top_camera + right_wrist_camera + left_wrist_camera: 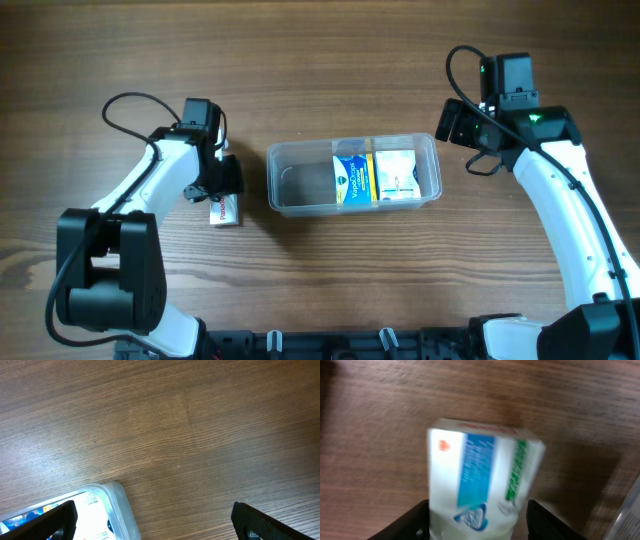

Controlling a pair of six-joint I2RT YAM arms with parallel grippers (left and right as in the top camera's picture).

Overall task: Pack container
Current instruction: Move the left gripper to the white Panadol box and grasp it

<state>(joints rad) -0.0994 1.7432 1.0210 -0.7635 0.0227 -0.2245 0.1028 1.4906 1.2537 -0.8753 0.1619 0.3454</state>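
The clear container (298,182) lies in the middle of the table, its left half bare. A blue and yellow box (350,178) and a white box (396,176) sit in its right half. A white box with blue and green print (480,475) lies on the wood left of the container, also visible from overhead (225,211). My left gripper (477,527) straddles its middle; the left finger (412,522) touches it, and a thin gap shows at the right finger (545,522). My right gripper (155,520) hangs wide open past the container's right end (117,505), holding nothing.
Bare wooden tabletop (320,290) surrounds the container. A corner of the container (627,517) shows at the right edge of the left wrist view. Black cables loop off both arms near the wrists.
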